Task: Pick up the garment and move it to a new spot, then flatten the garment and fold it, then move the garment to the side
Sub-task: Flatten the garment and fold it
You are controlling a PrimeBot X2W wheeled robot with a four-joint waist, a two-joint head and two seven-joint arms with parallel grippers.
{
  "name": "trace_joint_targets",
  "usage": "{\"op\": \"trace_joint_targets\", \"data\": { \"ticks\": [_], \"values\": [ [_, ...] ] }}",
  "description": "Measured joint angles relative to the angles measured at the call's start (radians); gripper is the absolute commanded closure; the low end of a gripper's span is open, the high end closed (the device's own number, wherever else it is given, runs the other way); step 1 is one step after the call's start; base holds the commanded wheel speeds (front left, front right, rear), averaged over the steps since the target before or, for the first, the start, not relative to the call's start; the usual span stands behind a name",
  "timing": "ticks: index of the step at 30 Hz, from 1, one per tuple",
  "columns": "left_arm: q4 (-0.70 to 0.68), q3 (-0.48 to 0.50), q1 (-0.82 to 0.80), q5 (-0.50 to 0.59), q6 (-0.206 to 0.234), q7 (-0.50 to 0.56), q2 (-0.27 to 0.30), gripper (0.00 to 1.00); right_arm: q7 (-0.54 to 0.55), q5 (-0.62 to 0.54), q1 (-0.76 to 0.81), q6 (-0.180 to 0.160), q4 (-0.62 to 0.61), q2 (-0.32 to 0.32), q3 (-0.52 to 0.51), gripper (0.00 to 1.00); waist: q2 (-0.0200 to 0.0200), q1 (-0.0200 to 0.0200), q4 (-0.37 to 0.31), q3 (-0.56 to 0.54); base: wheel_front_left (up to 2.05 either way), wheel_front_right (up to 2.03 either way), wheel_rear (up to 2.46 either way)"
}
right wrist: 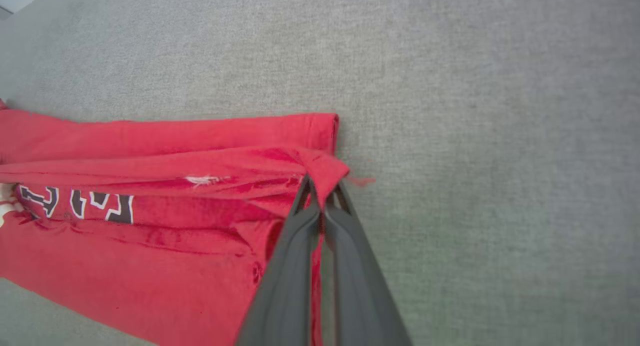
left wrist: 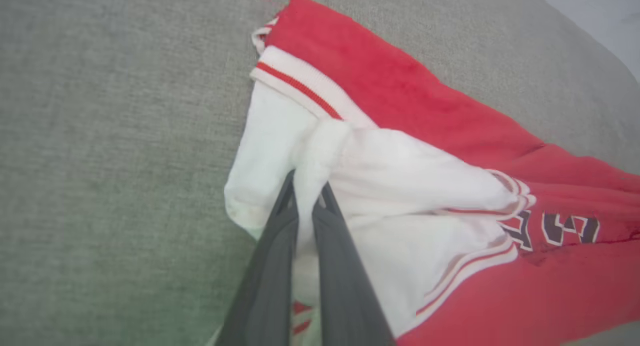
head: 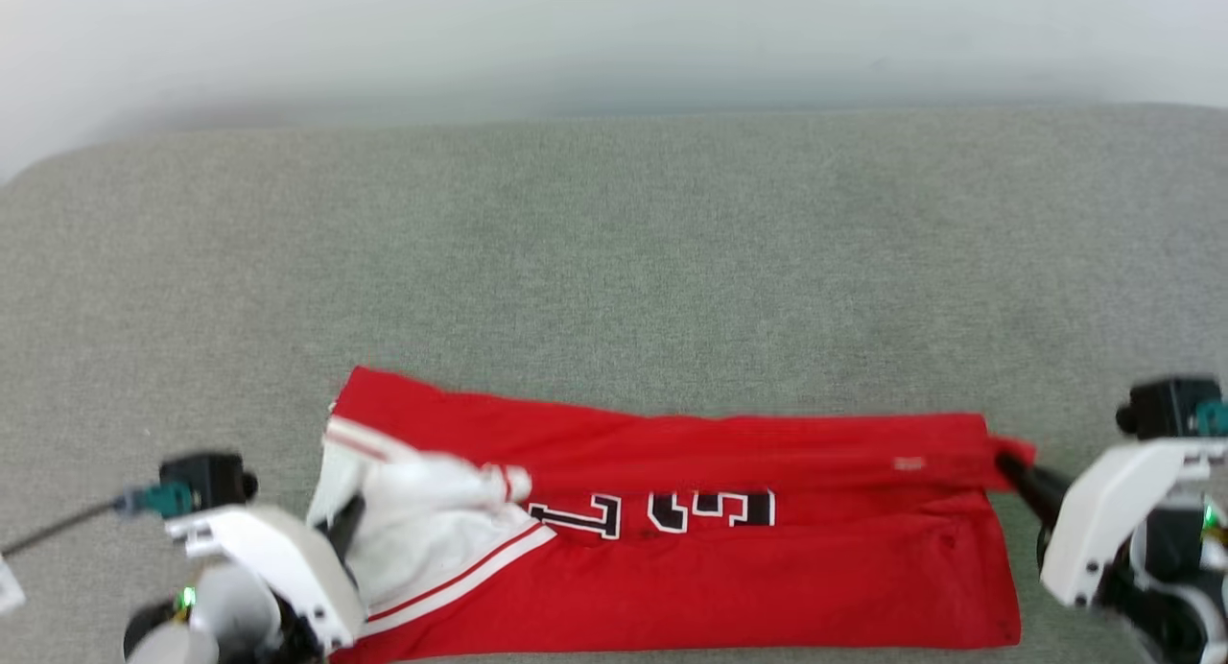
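The left gripper (left wrist: 306, 186) has its two dark fingers pressed together on a fold of the white sleeve (left wrist: 400, 171), with cloth bunched between the tips. The right gripper (right wrist: 322, 186) is likewise closed, pinching a red corner of the garment (right wrist: 150, 136) at its hem end.

The head view shows less of either grip. There the left gripper (head: 343, 530) is half hidden behind its pale housing at the lower left. The right gripper (head: 1007, 467) is a dark stub meeting the red corner at the far right.

That view does show the whole layout. The garment (head: 729, 558) lies stretched in a long band along the near edge, between the two arms. Its white sleeve (head: 422, 520) is heaped at the robot's left end. The black lettering (head: 662, 512) runs along the middle, under a folded-over upper layer.

The left wrist view shows the sleeve's red-striped cuff (left wrist: 300, 86) clearly. The right wrist view shows a small pale mark (right wrist: 205, 178) on the red fold near the pinched corner.

Under everything is a grey-green, cloth-covered surface (head: 614, 261) that stretches well beyond the garment. At the far side it ends at a pale, blurred wall (head: 614, 31).
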Motion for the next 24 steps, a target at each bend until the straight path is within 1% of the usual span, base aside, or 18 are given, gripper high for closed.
{"op": "trace_joint_targets", "data": {
  "ticks": [3,4,5,6,7,11,14,17,21,24],
  "values": [
    [0.000,-0.001,0.064,-0.015,0.021,0.002,-0.011,1.00,-0.008,0.003,0.062,0.000,0.005,0.021,-0.019,1.00,0.0000,0.0000,-0.002,-0.019,0.00,0.00,0.00],
    [0.000,-0.001,0.077,-0.026,0.021,0.002,-0.019,1.00,-0.008,0.003,0.080,0.000,0.008,0.027,-0.023,0.88,0.0000,0.0000,-0.003,-0.022,0.00,0.00,0.00],
    [0.002,-0.004,0.086,-0.028,0.021,0.002,-0.026,0.84,-0.009,0.003,0.096,0.000,0.014,0.035,-0.024,0.60,0.0000,0.0000,-0.004,-0.026,0.00,0.00,0.00],
    [0.007,-0.007,0.093,-0.030,0.021,0.002,-0.028,0.45,-0.022,0.003,0.110,0.000,0.027,0.044,-0.024,0.27,0.0000,-0.0001,-0.005,-0.030,0.00,0.00,0.00],
    [0.012,-0.007,0.093,-0.031,0.021,-0.001,-0.032,0.00,-0.038,0.002,0.122,0.000,0.037,0.052,-0.024,0.00,0.0000,0.0000,-0.007,-0.032,0.00,0.00,0.00],
    [0.041,-0.013,0.093,-0.020,0.004,-0.049,-0.052,0.00,-0.101,0.002,0.149,0.000,0.056,0.068,-0.019,0.00,0.0000,0.0000,-0.014,-0.046,0.00,0.00,0.00],
    [0.049,-0.011,0.093,0.011,0.021,-0.107,-0.064,0.00,-0.146,0.003,0.179,-0.001,0.030,0.070,-0.018,0.00,0.0000,0.0000,-0.021,-0.063,0.00,0.00,0.00],
    [0.030,-0.011,0.093,0.042,0.025,-0.163,-0.073,0.00,-0.168,0.006,0.194,-0.001,-0.030,0.067,-0.025,0.00,0.0000,0.0000,-0.026,-0.081,0.00,0.00,0.00],
    [-0.017,-0.010,0.079,0.090,0.031,-0.242,-0.077,0.00,-0.157,0.009,0.209,-0.001,-0.115,0.057,-0.073,0.00,0.0000,0.0000,-0.032,-0.101,0.00,0.00,0.00],
    [-0.056,-0.010,0.060,0.132,0.037,-0.308,-0.079,0.00,-0.111,0.012,0.209,-0.001,-0.151,0.050,-0.121,0.00,0.0000,0.0000,-0.032,-0.110,0.00,0.00,0.00]
  ]
}}
